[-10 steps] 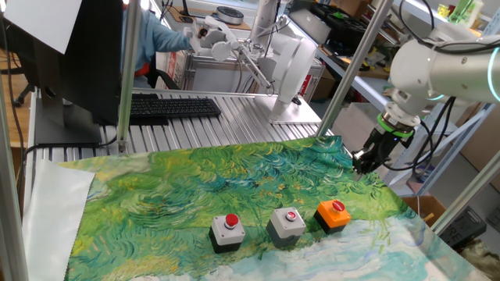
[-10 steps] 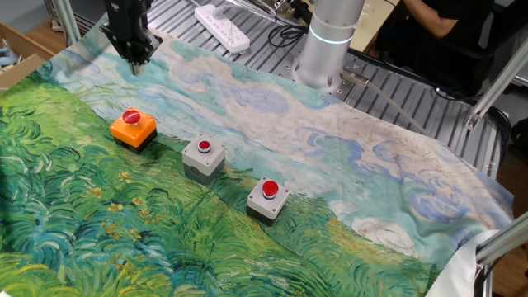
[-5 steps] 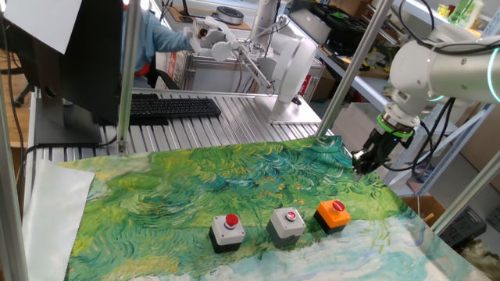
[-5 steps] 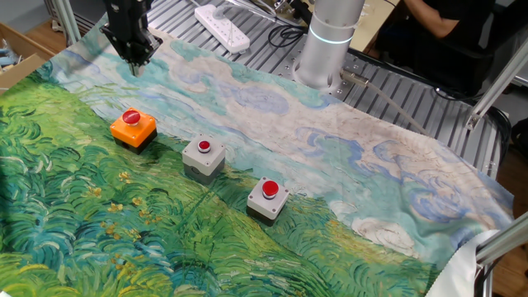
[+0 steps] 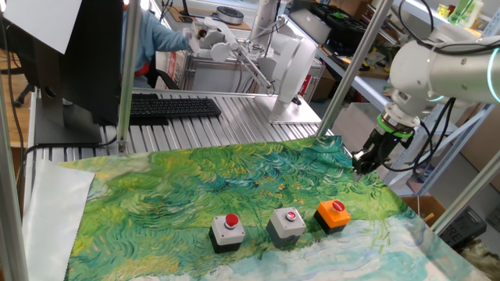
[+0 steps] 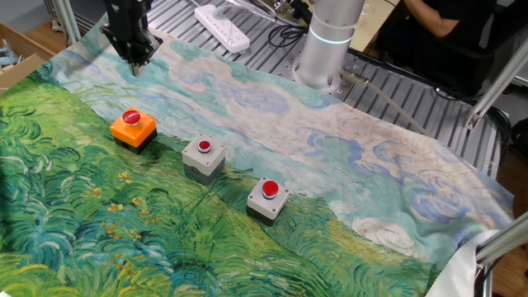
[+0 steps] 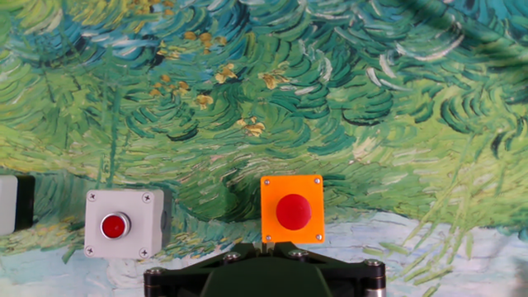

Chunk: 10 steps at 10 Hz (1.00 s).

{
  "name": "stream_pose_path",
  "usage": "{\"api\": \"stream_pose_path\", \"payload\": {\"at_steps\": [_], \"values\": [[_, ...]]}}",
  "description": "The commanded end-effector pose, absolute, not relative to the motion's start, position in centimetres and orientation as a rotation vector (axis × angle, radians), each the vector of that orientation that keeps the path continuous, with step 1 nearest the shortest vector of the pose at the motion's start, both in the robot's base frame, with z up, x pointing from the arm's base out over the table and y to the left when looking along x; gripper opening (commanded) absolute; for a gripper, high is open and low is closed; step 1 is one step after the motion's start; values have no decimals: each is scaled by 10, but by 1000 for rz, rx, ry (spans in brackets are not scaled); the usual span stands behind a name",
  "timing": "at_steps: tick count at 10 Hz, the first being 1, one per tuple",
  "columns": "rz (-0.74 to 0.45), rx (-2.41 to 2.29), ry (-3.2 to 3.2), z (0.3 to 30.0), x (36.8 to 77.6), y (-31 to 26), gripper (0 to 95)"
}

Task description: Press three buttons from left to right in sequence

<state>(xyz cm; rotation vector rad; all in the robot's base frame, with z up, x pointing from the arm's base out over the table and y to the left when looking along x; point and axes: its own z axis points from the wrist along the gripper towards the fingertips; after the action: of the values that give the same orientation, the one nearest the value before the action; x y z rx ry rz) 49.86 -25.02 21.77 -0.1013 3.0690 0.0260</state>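
The three buttons sit in a row on the painted cloth. A grey one is on the left, a grey one in the middle and an orange one on the right, each with a red cap. The other fixed view shows them mirrored: orange, grey, grey. My gripper hangs in the air beyond the orange button, shut and holding nothing, its fingers meeting in one tip. The hand view looks down on the orange button just ahead of the gripper, with a grey button to its left.
A green and blue painted cloth covers the table. Behind it lie a black keyboard and a monitor. Metal frame posts stand at the cloth's far edge. The arm's base and a power strip sit on the slatted table.
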Motion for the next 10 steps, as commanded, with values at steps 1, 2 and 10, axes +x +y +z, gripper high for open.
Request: {"api": "stream_pose_path", "payload": {"at_steps": [1,2,10], "values": [[39,-74,3056,218,498,-250,0],[37,-53,3055,218,498,-250,0],[12,-44,3065,218,498,-250,0]]}}
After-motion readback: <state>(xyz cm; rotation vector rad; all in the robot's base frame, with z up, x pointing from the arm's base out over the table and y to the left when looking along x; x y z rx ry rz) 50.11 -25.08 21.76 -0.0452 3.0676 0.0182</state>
